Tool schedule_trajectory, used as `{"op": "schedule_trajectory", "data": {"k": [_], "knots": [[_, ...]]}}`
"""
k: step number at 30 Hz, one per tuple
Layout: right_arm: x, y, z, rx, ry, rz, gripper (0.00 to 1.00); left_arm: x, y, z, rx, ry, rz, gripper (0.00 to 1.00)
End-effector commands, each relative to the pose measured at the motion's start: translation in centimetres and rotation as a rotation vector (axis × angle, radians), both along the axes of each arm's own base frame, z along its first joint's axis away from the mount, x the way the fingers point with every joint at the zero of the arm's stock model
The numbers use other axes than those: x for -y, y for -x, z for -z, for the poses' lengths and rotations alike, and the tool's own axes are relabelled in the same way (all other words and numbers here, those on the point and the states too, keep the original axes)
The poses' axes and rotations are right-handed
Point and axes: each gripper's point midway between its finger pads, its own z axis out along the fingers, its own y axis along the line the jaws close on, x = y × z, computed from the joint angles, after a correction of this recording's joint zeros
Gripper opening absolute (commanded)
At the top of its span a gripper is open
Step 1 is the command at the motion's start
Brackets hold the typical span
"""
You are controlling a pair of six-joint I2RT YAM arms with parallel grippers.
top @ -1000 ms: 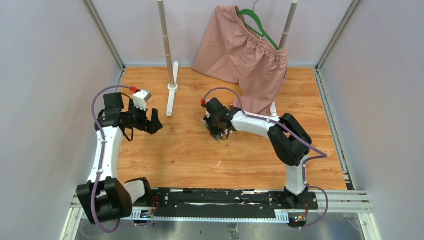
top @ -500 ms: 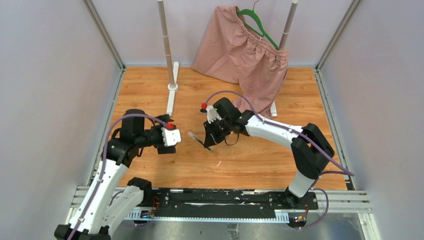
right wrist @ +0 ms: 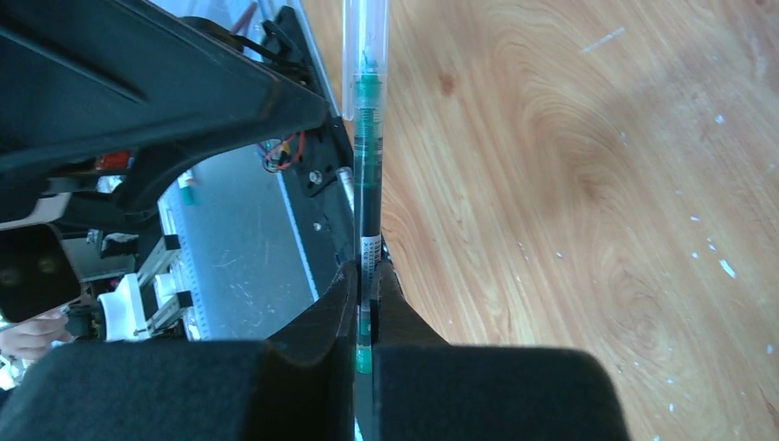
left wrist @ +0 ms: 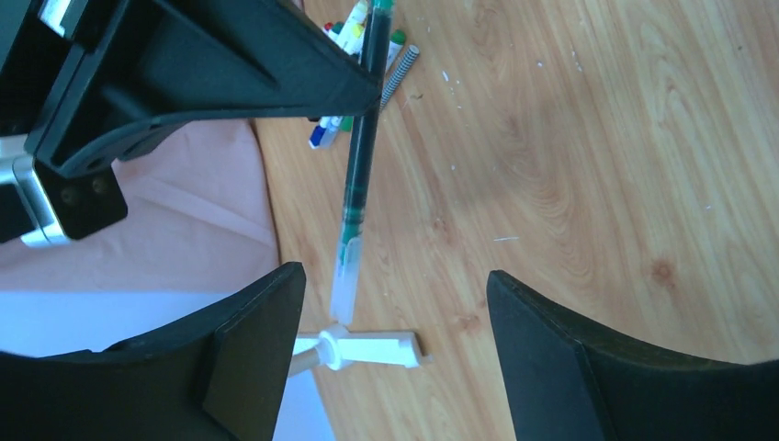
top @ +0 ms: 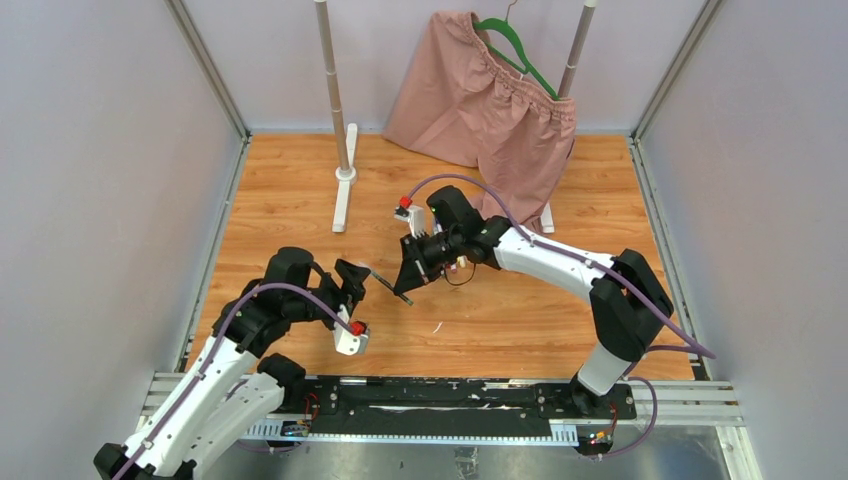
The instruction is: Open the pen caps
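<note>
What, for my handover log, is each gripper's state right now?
Left gripper: open, holding nothing.
Right gripper: shut on the green pen.

Near the middle of the table (top: pixel 300 180), slightly toward its near edge, a pen (top: pixel 384 279) is held above the surface. One end is clamped between the fingers of the right gripper (top: pixel 408 282). The pen's cap (left wrist: pixel 342 287) is pointed leftward and lies between the spread fingers of the left gripper (top: pixel 356 280), nearer to one of them; contact cannot be told. A cluster of loose pens (left wrist: pixel 331 133) is laid on the table behind the right gripper. Toward the far edge two poles are stood, the left pole (top: pixel 335 90) and the right pole (top: pixel 575 50). Between them, nearer the right, shorts (top: pixel 480 100) are hung on a hanger (top: pixel 515 45).
</note>
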Motion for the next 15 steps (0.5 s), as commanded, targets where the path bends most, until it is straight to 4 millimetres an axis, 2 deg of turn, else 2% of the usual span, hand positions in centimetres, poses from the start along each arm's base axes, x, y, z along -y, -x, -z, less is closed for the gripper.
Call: {"op": "schedule_trajectory", "data": {"k": [1,8,10,13,15], "knots": [[-0.8,0.8,-3.0,-0.047,-0.099,-0.025,0.0,0.7,-0.6,-1.1,0.112,-0.035,0.081,0.77],[-1.8,1.4,-3.5,-0.072,-0.125,-0.052,0.0,0.8,-1.3,-1.3,0.157,-0.057,0.093,0.68],[-1.8,1.5,-3.7,-0.071,-0.128,-0.055,0.0,0.6,-2.1,-1.2,0.156,-0.064,0.053,0.64],[-1.5,1.8,-3.7,-0.072,-0.125,-0.054,0.0,0.4,-3.8,-2.2,0.138,-0.019,-0.051,0.59],[-1.5,2.0,-3.7,-0.074,-0.121,-0.055,0.0,0.5,-4.1,-2.5,0.129,-0.011,-0.066,0.57]]}}
